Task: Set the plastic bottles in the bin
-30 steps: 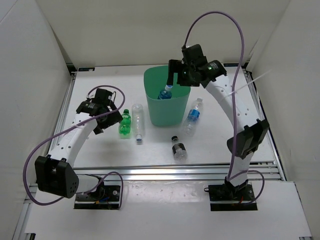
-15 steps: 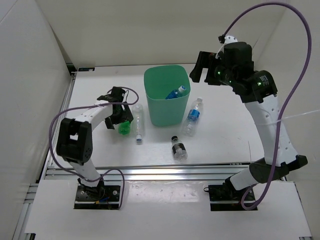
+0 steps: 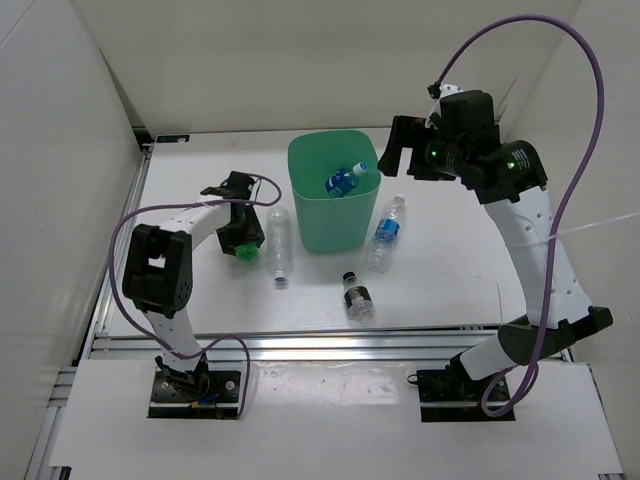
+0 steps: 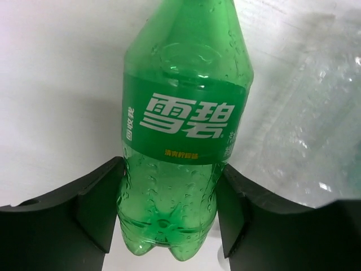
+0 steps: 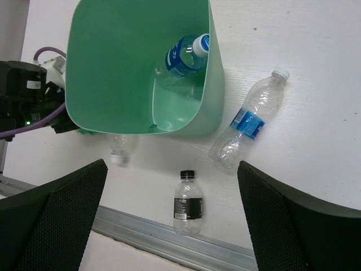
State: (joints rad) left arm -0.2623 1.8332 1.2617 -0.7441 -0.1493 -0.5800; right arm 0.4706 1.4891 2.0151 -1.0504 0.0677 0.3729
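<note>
One green bottle [image 4: 180, 141] is largely hidden in the overhead view beneath the left gripper [image 3: 238, 232], with only a green end exposed. In the left wrist view its neck is cut off at the top edge. The fingers [image 4: 93, 203] of that gripper are seen pressed against both sides of the bottle's lower body, so it is gripped. It lies on the table [image 3: 200, 290], left of the bin [image 3: 335, 228]. A clear bottle [image 3: 277, 245] lies just beside the green one, on the bin side. From the right wrist view only its cap end is made out, the rest being hidden behind the bin wall. Inside the bin a blue-label bottle [image 3: 345, 180] is noted, leaning toward the right-hand wall with its white cap uppermost. A second blue-label bottle [image 3: 386, 232] lies on the table just right of the bin. A short bottle [image 3: 356, 296] with a dark label lies nearer the arm bases, apart from both. The right gripper [image 3: 398, 150] is held above the table to the right of the bin, jaws spread wide, nothing between them.
</note>
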